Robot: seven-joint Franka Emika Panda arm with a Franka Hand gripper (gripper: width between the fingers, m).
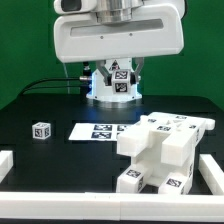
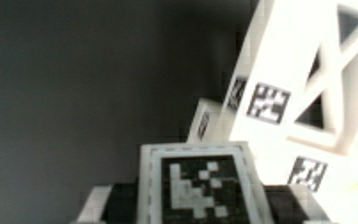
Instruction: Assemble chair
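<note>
Exterior view: a partly built chair is being shown lying tipped over on the dark tabletop, toward the exterior view's right and near the front. It is just beside the end of the marker board. Several blocky white parts are being seen there already joined into one stepped body, so a good share of the joining is being judged as done. How firmly those joints are seated cannot be told.

A small tagged cube is being left loose on the tabletop, well apart from the chair on the exterior view's left. It is being taken as a part not yet fitted.

Behind the marker board, under the large white body of the robot, a small tagged piece is being held well apart from the chair. In the wrist view this piece is being seen close up, with dark finger shapes at both its sides. The jaws are therefore being read as clamped on it, though the contact itself is blurred. The chair is being seen beyond the piece, not touching it.

What is left, by this judgement: the held piece is to be brought to the chair and joined, and the loose cube is to be fetched and fitted afterwards.
</note>
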